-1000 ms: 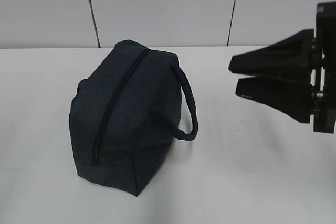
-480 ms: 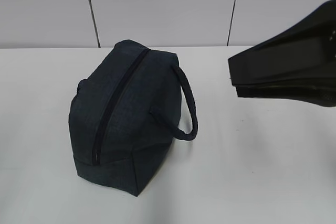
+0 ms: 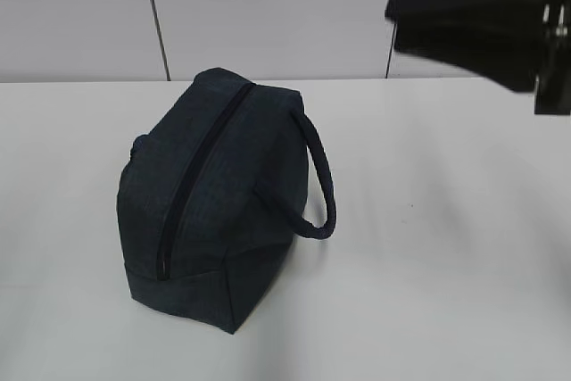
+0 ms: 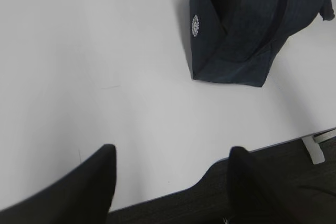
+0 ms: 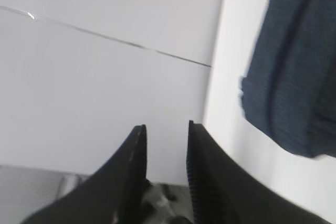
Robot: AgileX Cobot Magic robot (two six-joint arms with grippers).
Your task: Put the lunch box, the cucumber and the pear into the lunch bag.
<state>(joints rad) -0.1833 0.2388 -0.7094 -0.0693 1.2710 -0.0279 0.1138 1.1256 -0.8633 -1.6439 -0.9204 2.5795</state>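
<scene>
The lunch bag [image 3: 214,202] is a boxy dark navy fabric bag standing on the white table, its long zipper closed and one looped handle hanging on its right side. It also shows in the left wrist view [image 4: 247,24] and blurred in the right wrist view [image 5: 294,77]. My right gripper [image 3: 397,20] hangs high at the upper right, well clear of the bag. Its jaws [image 5: 165,127] stand open by a narrow gap with nothing between them. My left gripper [image 4: 172,150] is partly open and empty over the table's front edge. The lunch box, the cucumber and the pear are out of view.
The white table [image 3: 428,265] stretches around the bag. Grey wall panels [image 3: 268,15] close off the back. In the left wrist view the table's front edge [image 4: 173,195] borders dark floor, with a white bracket [image 4: 315,148] at the right.
My right gripper has risen from beside the bag's handle height to the upper right corner, and its jaws have narrowed. The bag and the left gripper have not moved.
</scene>
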